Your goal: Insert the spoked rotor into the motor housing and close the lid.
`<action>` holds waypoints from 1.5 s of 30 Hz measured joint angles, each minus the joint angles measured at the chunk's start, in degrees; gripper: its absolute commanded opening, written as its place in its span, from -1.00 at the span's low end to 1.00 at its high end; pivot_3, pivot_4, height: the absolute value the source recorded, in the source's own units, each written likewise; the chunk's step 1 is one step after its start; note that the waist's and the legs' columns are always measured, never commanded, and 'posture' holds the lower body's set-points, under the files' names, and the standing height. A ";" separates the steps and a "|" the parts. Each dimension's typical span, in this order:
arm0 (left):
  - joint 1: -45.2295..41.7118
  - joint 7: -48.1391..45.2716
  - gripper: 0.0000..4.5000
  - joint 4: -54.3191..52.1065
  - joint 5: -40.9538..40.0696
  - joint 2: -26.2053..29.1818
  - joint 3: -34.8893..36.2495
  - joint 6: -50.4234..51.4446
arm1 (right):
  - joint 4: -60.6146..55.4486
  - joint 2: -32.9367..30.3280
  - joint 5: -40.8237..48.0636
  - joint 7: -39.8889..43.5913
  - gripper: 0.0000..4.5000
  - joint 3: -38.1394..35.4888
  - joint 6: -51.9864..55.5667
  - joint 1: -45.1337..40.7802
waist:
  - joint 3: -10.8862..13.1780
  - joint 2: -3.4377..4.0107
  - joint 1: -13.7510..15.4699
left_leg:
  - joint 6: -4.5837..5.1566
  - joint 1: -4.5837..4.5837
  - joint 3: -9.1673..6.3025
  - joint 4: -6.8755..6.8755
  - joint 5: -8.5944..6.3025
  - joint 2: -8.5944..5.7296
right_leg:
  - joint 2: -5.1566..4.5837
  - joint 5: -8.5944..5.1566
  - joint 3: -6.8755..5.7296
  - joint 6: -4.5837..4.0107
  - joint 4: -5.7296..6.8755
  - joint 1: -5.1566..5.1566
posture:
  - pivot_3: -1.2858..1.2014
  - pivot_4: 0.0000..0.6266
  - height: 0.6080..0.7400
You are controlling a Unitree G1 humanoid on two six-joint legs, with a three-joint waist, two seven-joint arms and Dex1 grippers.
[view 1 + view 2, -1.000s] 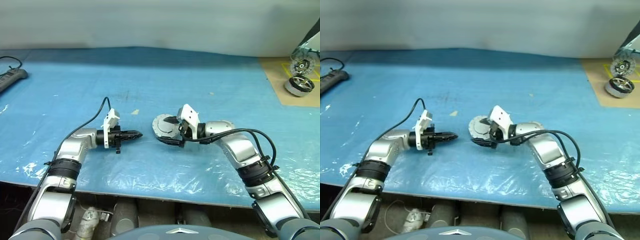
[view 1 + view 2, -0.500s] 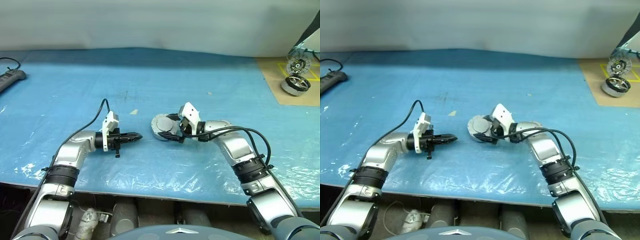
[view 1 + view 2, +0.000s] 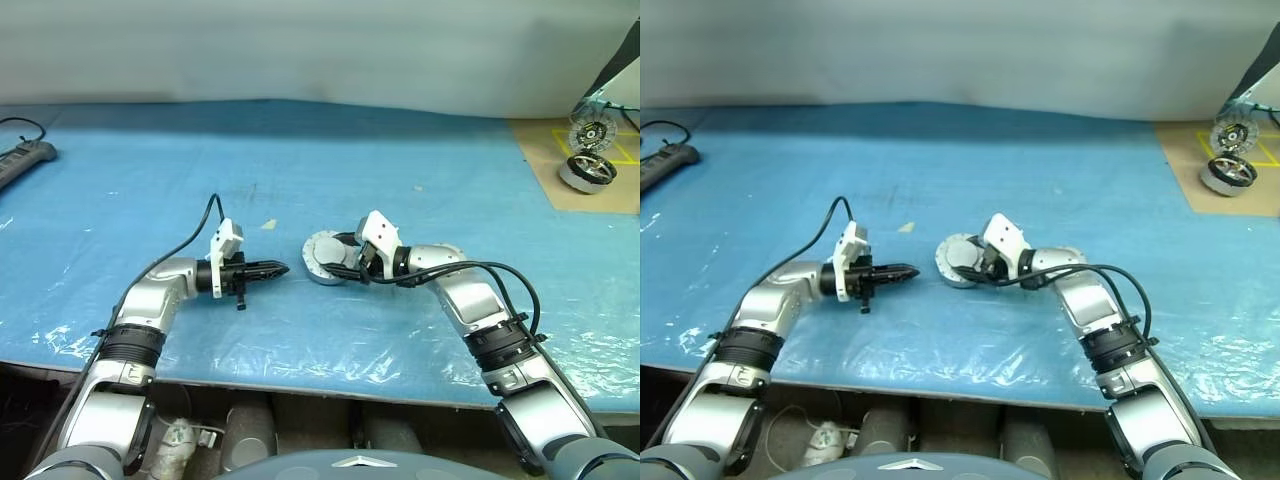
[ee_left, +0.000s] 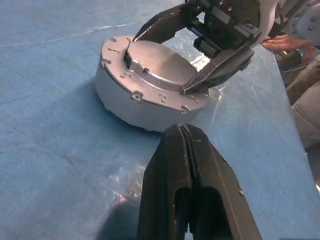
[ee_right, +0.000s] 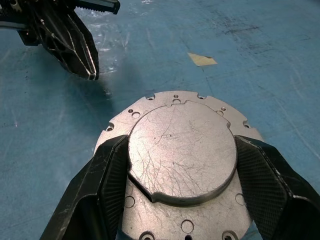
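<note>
Motor housing (image 3: 326,258) sits mid-table (image 3: 400,150), lid (image 5: 182,152) on top of it. Right gripper (image 5: 175,175) straddles the lid from the right; left gripper (image 3: 278,269) just left of the housing, apart from it. Power strip (image 3: 22,158) far left edge; wheel-like parts (image 3: 586,170) far right corner.

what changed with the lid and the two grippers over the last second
The lid, under the wider-open right gripper a second ago, still lies flat on the motor housing on the blue table. The right gripper's fingers straddle the lid's raised boss. The left gripper stayed shut beside the housing, holding nothing.
</note>
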 measured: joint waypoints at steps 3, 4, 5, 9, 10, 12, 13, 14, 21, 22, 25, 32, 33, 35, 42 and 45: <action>-1.89 1.54 -1.00 1.32 0.47 -2.86 -0.61 -0.91 | -0.50 -0.23 0.00 0.43 0.31 0.08 0.54 0.13 | 0.00 0.00 0.01 | 0.00 0.02 0.00 0.00 0.00 0.00 | -0.01 0.00 0.00 0.00 -0.01 0.03 | 0.03 -0.52 1.00; -2.53 2.40 -1.00 1.91 1.14 -3.95 -1.10 -1.67 | -0.69 -0.23 0.00 0.67 0.31 0.12 0.74 0.18 | 0.00 0.00 -0.03 | 0.00 0.03 0.00 0.00 0.00 0.00 | -0.01 0.00 0.00 0.00 -0.01 0.03 | 0.03 -0.52 1.00; -2.73 2.76 -1.00 2.19 1.53 -4.59 -1.56 -2.38 | -0.91 -0.23 0.01 0.99 0.31 0.18 0.99 0.22 | 0.00 0.00 -0.06 | 0.01 0.03 0.00 0.00 0.00 -0.01 | -0.01 0.00 0.00 0.00 -0.01 0.03 | 0.03 -0.52 1.00; -2.88 2.68 -1.00 3.38 2.66 -5.95 -3.18 -4.57 | -3.02 -0.73 0.02 2.10 0.31 0.41 2.87 0.88 | 0.00 0.00 -0.09 | 0.01 0.06 0.00 -0.03 0.00 0.00 | 0.06 -0.01 -0.02 -0.02 -0.02 0.04 | 0.03 -0.52 1.00; -3.04 2.68 -1.00 3.69 3.03 -5.96 -3.44 -5.22 | -3.18 -0.85 0.02 2.12 0.31 0.40 3.15 0.88 | 0.00 0.00 -0.08 | 0.01 0.09 0.00 -0.04 0.00 0.00 | 0.06 -0.01 -0.02 -0.02 -0.02 0.06 | 0.03 -0.52 1.00; -3.68 2.60 -1.00 4.52 4.12 -5.94 -4.17 -7.23 | -3.36 -1.07 -0.07 2.12 0.31 0.36 3.79 0.88 | -0.01 0.00 -0.04 | 0.01 0.17 0.00 -0.04 -0.01 0.00 | 0.04 -0.01 -0.02 -0.02 -0.04 0.15 | 0.03 -0.52 1.00; -3.87 2.52 -1.00 4.80 4.60 -5.91 -4.38 -7.96 | -3.42 -1.09 -0.19 2.12 0.31 0.36 4.02 0.88 | -0.01 0.00 -0.02 | 0.00 0.23 0.00 -0.05 -0.01 0.02 | 0.02 -0.02 -0.01 -0.02 -0.08 0.22 | 0.03 -0.52 1.00; -4.03 2.45 -1.00 5.16 4.94 -5.87 -4.62 -8.75 | -3.43 -1.10 -0.23 2.11 0.31 0.36 4.07 0.88 | -0.01 0.00 -0.02 | 0.00 0.26 0.00 -0.06 -0.01 0.02 | -0.02 -0.02 0.00 -0.02 -0.10 0.25 | 0.03 -0.52 1.00; -4.74 1.86 -1.00 7.01 6.79 -5.25 -6.46 -14.01 | -3.64 -1.10 -0.48 2.08 0.31 0.32 4.31 1.15 | -0.05 0.00 0.03 | 0.00 0.64 0.02 -0.42 -0.01 0.02 | -0.05 -0.02 0.00 -0.02 -0.55 0.73 | 0.03 -0.52 1.00; -4.79 1.66 -1.00 7.24 6.79 -5.24 -6.49 -14.20 | -3.70 -1.10 -0.48 2.08 0.31 0.32 4.37 1.21 | -0.05 -0.01 0.03 | 0.00 0.76 0.04 -0.52 -0.01 0.01 | -0.06 -0.03 0.00 -0.02 -0.63 0.85 | 0.03 -0.52 1.00; -5.07 1.05 -1.00 8.53 7.10 -4.45 -6.49 -14.53 | -3.97 -1.10 -0.46 2.12 0.31 0.35 4.45 1.44 | -0.06 0.00 0.04 | 0.00 1.04 0.11 -0.80 -0.01 -0.02 | -0.10 -0.05 0.01 -0.02 -0.68 1.00 | 0.03 -0.52 1.00; -5.20 0.65 -1.00 9.91 7.16 -4.33 -6.47 -16.16 | -4.52 -1.20 -0.50 2.11 0.31 0.31 4.98 1.62 | -0.06 0.00 0.13 | 0.00 1.04 0.12 -0.87 -0.01 -0.02 | -0.12 -0.09 0.01 -0.04 -0.70 0.99 | 0.03 -0.52 1.00; -5.32 0.65 -1.00 10.10 7.16 -4.43 -6.47 -16.19 | -4.51 -1.23 -0.50 2.11 0.31 0.30 4.99 1.61 | -0.06 0.00 0.17 | 0.00 1.05 0.12 -0.88 -0.02 -0.02 | -0.12 -0.09 0.01 -0.03 -0.70 0.99 | 0.03 -0.52 1.00; -5.55 0.92 -1.00 10.46 7.18 -4.74 -6.42 -16.16 | -4.50 -1.35 -0.50 2.11 0.31 0.23 5.02 1.61 | -0.06 0.00 0.27 | 0.00 1.05 0.12 -0.88 -0.02 -0.04 | -0.14 -0.09 0.01 -0.03 -0.71 1.00 | 0.03 -0.52 1.00; -5.38 1.58 -1.00 10.21 8.87 -5.24 -6.60 -18.43 | -4.46 -1.42 -0.72 2.11 0.64 0.14 4.96 1.62 | -0.06 0.00 0.45 | 0.00 1.09 0.15 -0.89 -0.02 -0.06 | -0.19 -0.12 0.03 0.01 -0.77 1.04 | 0.03 -0.52 1.00; -5.21 1.91 -1.00 9.76 9.08 -5.32 -6.60 -18.46 | -4.74 -0.27 0.10 2.27 0.99 -0.07 5.69 1.81 | -0.06 0.00 0.46 | 0.01 1.09 0.16 -0.91 -0.03 -0.06 | -0.19 -0.13 0.04 0.02 -0.76 1.02 | 0.03 -0.52 1.00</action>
